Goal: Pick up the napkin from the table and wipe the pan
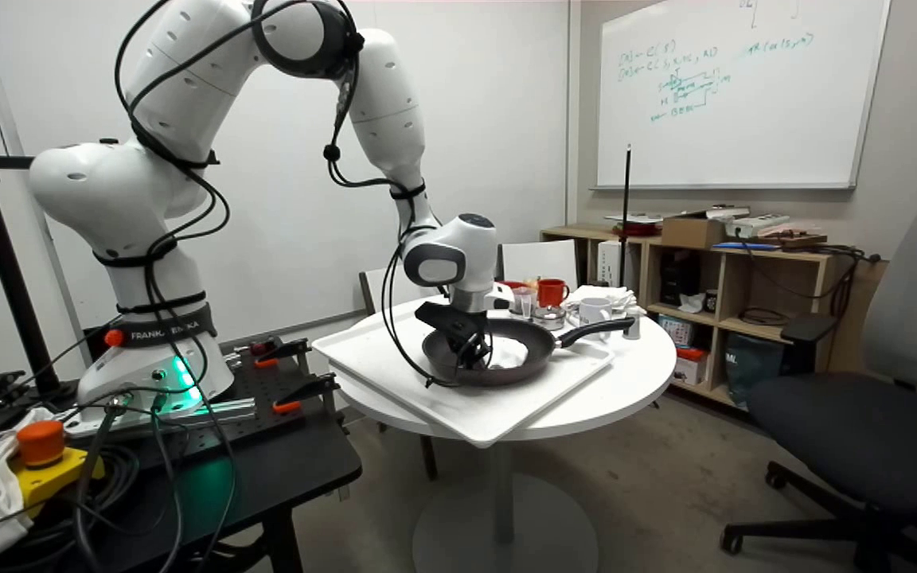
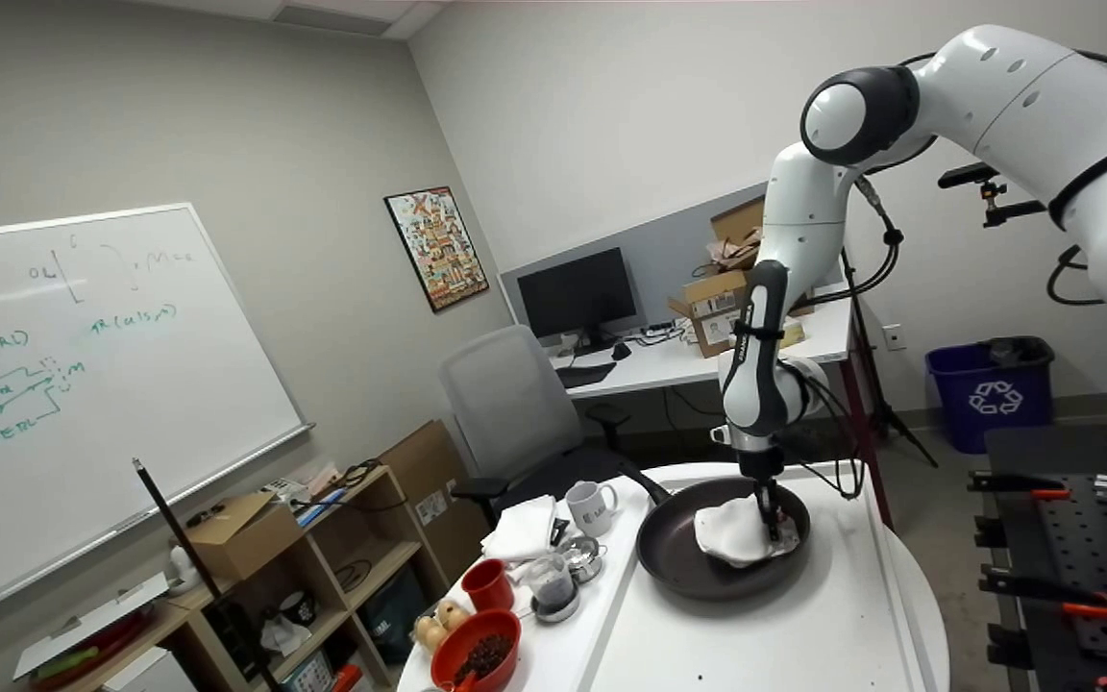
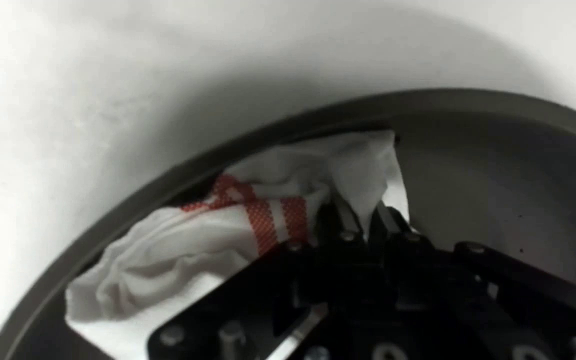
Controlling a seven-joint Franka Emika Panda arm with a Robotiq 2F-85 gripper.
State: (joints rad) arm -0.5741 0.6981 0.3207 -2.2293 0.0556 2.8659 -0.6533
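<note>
A crumpled white napkin (image 3: 168,255) with red stripes lies inside the dark frying pan (image 3: 473,170), against its wall in the wrist view. My gripper (image 3: 366,215) reaches down into the pan, its black fingers pinching a fold of this cloth. In both exterior views the arm points downward over the pan (image 2: 674,553), and the napkin (image 2: 731,533) spreads beside the gripper (image 2: 771,524). The pan stands on a white tray (image 1: 419,390) on the round white table (image 1: 645,362). The fingertips are partly hidden by the cloth.
The pan's handle (image 1: 598,330) points away from the arm, over the tray's edge. Beyond it are a white mug (image 2: 592,509), a folded white cloth (image 2: 520,531), a red cup (image 2: 488,584), a red bowl (image 2: 507,663) and small metal containers (image 2: 582,557). A cable (image 1: 395,334) hangs beside the wrist.
</note>
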